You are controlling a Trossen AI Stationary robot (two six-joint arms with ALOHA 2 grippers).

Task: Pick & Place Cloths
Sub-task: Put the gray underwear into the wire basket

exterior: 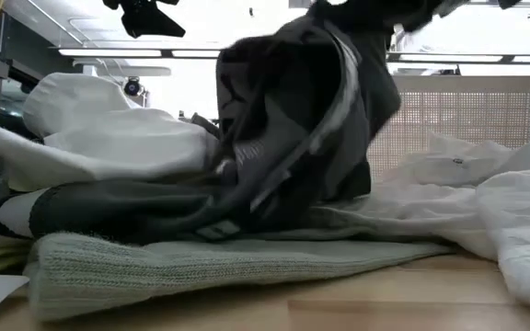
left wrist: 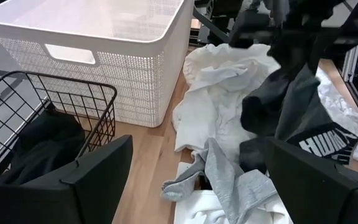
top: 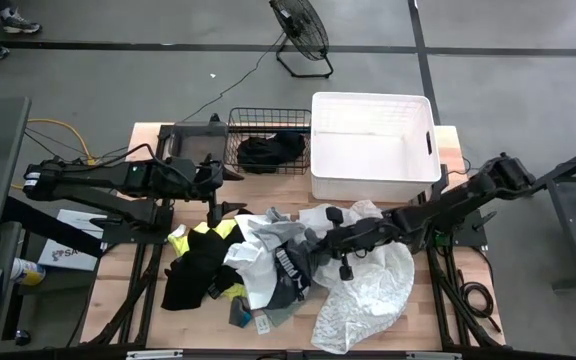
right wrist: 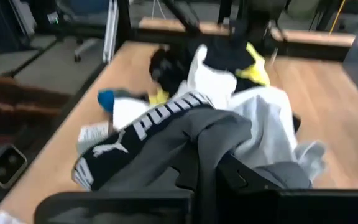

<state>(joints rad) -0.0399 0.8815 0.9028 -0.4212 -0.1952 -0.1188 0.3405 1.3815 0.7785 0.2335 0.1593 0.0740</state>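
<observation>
The right claw (top: pixel 320 243) is clamping fully down on a dark grey garment (right wrist: pixel 185 146) with a black band of white lettering, lifting a fold of it over the middle of the bench (top: pixel 148 135). In the low view that fold is hanging bunched above the pile while its lower part is trailing onto the heap, so it is not free yet.

The rest of the cloths (top: pixel 268 265) are lying tangled across the middle and toward the near edge: black (top: pixel 193 270) and neon yellow pieces (top: pixel 226 230) on the left side, a large sheer white one (top: pixel 368 295) toward the right. One black garment (top: pixel 268 150) is already sitting in the wire basket (top: pixel 268 118) at the far edge, beside the white tub (top: pixel 373 150).

The main risk, as I judge it, is dragging: the grey piece is overlapping a white cloth (left wrist: pixel 222 93) and a pale knit sock (left wrist: pixel 229 183), and either could be riding up with it and dropping short of the containers or off the bench. The pinch also looks to be on a small fold, so the weight of the hanging fabric could be pulling it loose mid-carry.

The left claw (top: pixel 211 188) is waiting wide open and empty near the basket, where a swinging garment could be snagging on it.
</observation>
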